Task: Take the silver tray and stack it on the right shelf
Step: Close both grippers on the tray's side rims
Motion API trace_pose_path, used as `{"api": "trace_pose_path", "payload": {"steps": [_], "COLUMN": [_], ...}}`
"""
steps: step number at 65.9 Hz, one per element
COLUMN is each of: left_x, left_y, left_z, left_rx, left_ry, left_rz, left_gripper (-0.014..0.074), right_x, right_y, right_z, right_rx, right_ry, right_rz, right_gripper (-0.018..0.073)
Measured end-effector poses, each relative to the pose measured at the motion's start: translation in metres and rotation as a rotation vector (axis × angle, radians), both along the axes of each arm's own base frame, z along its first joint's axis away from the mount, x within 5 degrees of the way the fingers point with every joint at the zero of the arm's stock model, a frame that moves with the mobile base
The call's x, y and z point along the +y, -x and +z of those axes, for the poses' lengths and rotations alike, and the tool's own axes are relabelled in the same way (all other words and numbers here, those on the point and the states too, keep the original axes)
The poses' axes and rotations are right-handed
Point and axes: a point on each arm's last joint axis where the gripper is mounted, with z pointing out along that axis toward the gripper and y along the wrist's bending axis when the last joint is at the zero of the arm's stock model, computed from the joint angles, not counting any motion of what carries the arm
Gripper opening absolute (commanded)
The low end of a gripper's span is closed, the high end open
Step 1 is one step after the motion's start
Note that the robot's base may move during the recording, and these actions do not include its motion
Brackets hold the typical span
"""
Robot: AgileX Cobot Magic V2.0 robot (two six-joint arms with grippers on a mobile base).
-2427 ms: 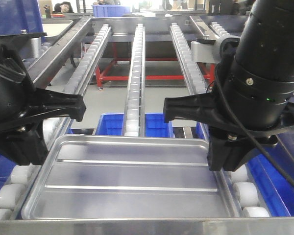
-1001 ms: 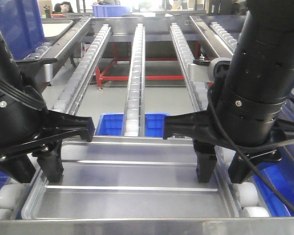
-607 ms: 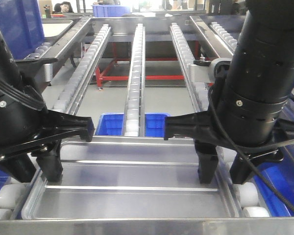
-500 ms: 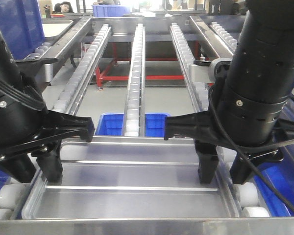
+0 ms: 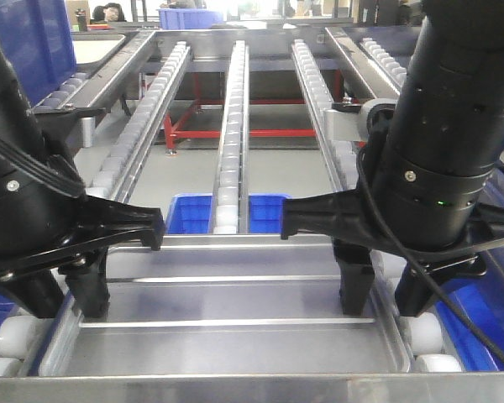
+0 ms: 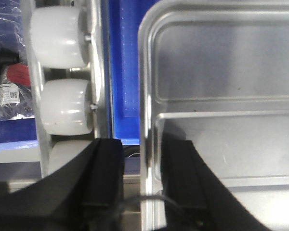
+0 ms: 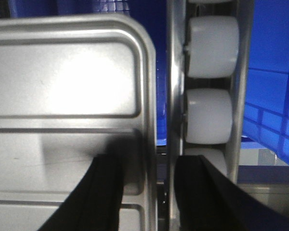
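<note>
The silver tray (image 5: 235, 336) lies flat on the near end of the middle rack (image 5: 228, 168), just behind its flat steel front bar (image 5: 235, 390). Two ridges cross its floor. My left gripper (image 5: 71, 298) is open and straddles the tray's left rim: in the left wrist view (image 6: 144, 183) one finger is inside the tray and one outside, with gaps to the rim. My right gripper (image 5: 384, 295) is open and straddles the right rim the same way (image 7: 151, 192), its outer finger over the rollers (image 7: 209, 45). The tray also shows in both wrist views (image 6: 221, 62) (image 7: 62, 72).
Blue bins (image 5: 269, 214) sit under the rack's near end. The red frame (image 5: 235, 132) shows below the roller lanes. Another rack at the far left carries a pale tray (image 5: 97, 46). A blue crate (image 5: 189, 17) and a person (image 5: 111, 12) are far behind.
Both grippers have come down from above the tray's far corners and now straddle its side rims. In the last half second the left arm has shifted slightly; the tray stays put.
</note>
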Motion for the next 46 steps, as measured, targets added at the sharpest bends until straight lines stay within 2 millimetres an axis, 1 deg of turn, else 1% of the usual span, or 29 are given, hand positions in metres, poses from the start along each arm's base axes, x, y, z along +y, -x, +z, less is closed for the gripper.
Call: {"api": "trace_pose_path", "payload": {"steps": [19,25,28,34,38,46], "left_x": [0.0,-0.0003,-0.0007,-0.0012,-0.001,-0.0006], "left_y": [0.0,0.0002,0.0003,0.0003,0.0001,-0.0002], "left_z": [0.0,0.0,0.0,0.0004,0.0003,0.0003], "left_rx": [0.0,0.003,0.005,0.007,0.01,0.012], "left_ry": [0.0,0.005,0.012,0.017,0.021,0.023], "left_rz": [0.0,0.004,0.009,0.013,0.022,0.026], "left_gripper": [0.0125,0.0049,-0.001,-0.0104,-0.0098,-0.0101], "right_x": [0.0,0.0,0.0001,0.0002,-0.0003,-0.0006], "right_y": [0.0,0.0,0.0001,-0.0001,0.0004,0.0004], "right_z": [0.0,0.0,0.0,0.0003,0.0001,0.0], "right_rx": [0.0,0.0,0.001,0.001,0.007,0.009], "right_ry": [0.0,0.0,-0.001,-0.002,0.004,0.005], "right_rz": [0.0,0.0,-0.001,-0.002,-0.003,-0.004], "right_gripper": [0.0377,0.0312,0.0234,0.0122,0.0066,0.0069]}}
